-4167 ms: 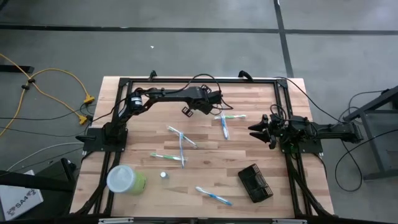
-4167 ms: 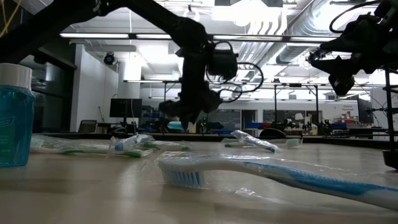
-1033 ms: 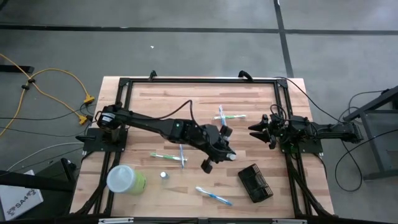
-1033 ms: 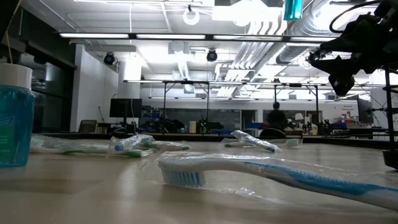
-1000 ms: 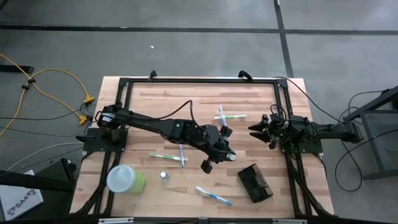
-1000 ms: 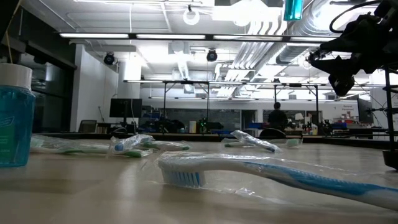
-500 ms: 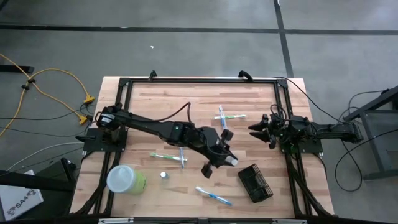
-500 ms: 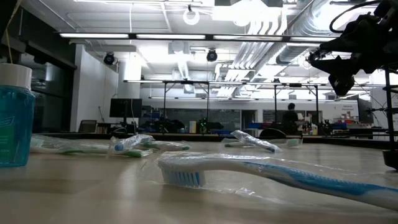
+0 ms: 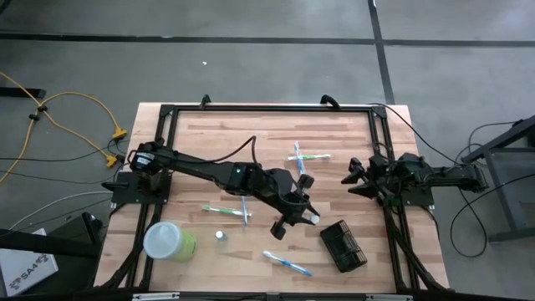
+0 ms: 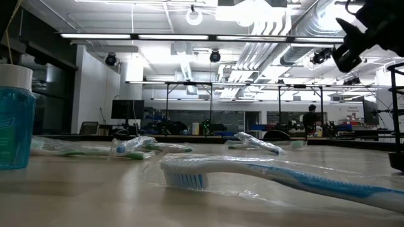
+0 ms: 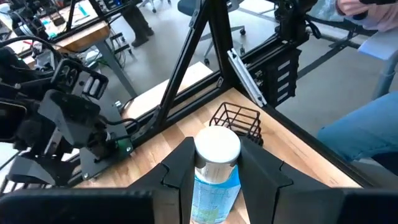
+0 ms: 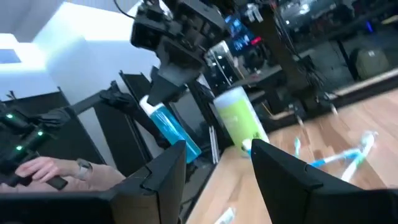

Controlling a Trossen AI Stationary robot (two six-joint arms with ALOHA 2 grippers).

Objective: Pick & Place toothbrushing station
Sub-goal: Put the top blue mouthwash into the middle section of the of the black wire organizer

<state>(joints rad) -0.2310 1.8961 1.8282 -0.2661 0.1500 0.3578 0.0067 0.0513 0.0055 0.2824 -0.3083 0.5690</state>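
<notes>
Station: black mesh box, near table edge, right of centre. Left gripper closed on a blue bottle, hovering just beside it; right gripper open, empty, moving at right. Risk: bottle may catch the rim, tipping or shoving the light box.

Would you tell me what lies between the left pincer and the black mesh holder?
Only bare wood: the high view shows the left pincer, holding a blue bottle, beside the holder.

On the white flat box at the bottom left edge of the high view: dark letters, most likely "SA4". On the see-through blue bottle with a white cap: a pale label with print, too small to read. Nothing else to read.
</notes>
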